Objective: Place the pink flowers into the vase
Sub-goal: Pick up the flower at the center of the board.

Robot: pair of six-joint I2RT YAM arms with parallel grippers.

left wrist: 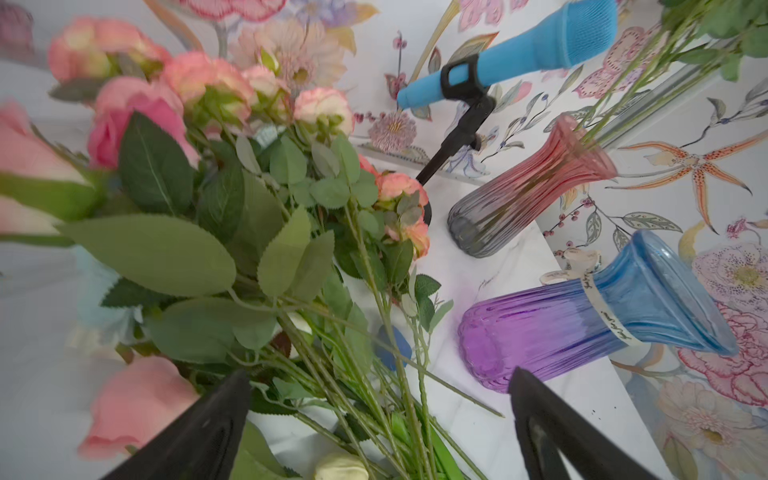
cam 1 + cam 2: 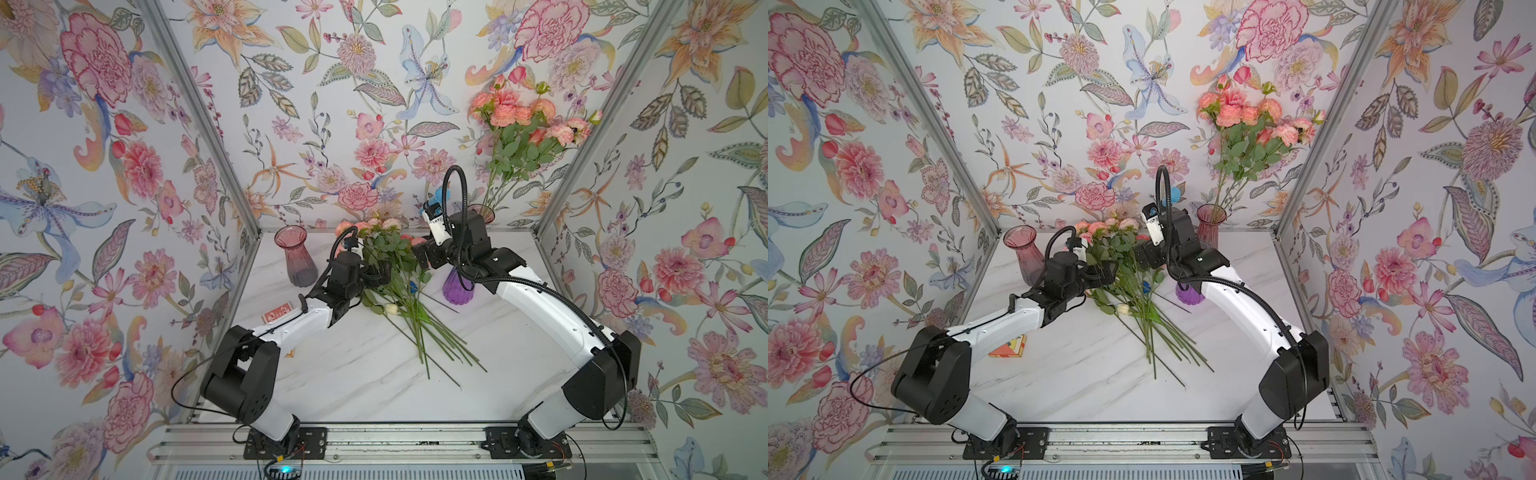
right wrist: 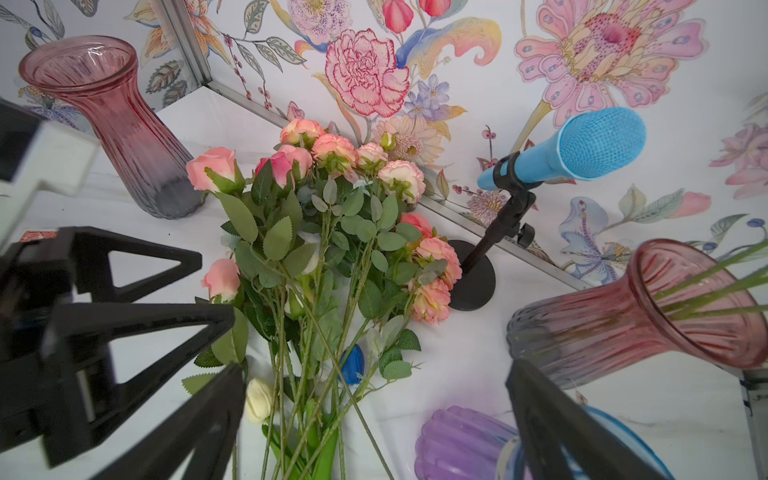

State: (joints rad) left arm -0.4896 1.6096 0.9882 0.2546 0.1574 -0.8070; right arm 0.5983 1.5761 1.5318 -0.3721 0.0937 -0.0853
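Aluminium rail (image 2: pixel 395 440) runs along the near edge of the bench (image 2: pixel 353 386). Past mid-bench lie the pink flowers (image 2: pixel 386 249), heads toward the far edge and stems fanned toward the near edge, with a white bud (image 2: pixel 391 308) and a blue bloom (image 2: pixel 412 286) among them. Over the stems hangs the left claw (image 1: pixel 378 374), jaws wide apart, gripping nothing. From the bunch's other side the right claw (image 3: pixel 374 368) faces it, equally apart and empty. At the far right corner a second pink bunch (image 2: pixel 1250 120) stands in a filled pink vase (image 2: pixel 1210 226). An empty pink vase (image 2: pixel 297 257) stands near the far left corner. Just right of the lying bunch is a purple vase (image 2: pixel 455 291).
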